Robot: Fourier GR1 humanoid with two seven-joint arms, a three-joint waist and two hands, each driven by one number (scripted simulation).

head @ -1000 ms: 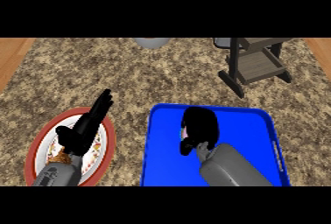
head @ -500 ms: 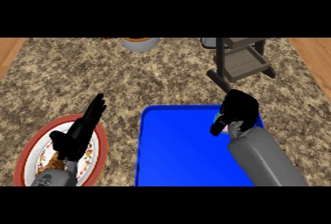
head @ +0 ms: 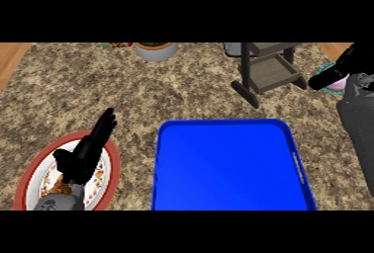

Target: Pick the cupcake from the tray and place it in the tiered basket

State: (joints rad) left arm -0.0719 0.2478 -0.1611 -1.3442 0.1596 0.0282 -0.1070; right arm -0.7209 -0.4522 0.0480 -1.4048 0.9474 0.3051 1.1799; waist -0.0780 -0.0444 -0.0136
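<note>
Pink-wrapped cupcake [head: 337, 83] at far right, just right of the dark wooden tiered basket [head: 272, 69], clasped in the curled black right hand [head: 342, 69]. Flat blue plastic tray [head: 228, 168] lying bare. Left hand [head: 89, 150] resting over the red-rimmed plate [head: 29, 174], fingers straight. Likely light, soft-topped, crushable; best held by the wrapper's sides.

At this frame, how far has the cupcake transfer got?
Pickup looks done: the blue tray is bare. In hand: the right hand is curled round something pink, apparently the cupcake, right of the tiered basket. Placing it in the basket is left. The left hand rests open over the plate.
</note>
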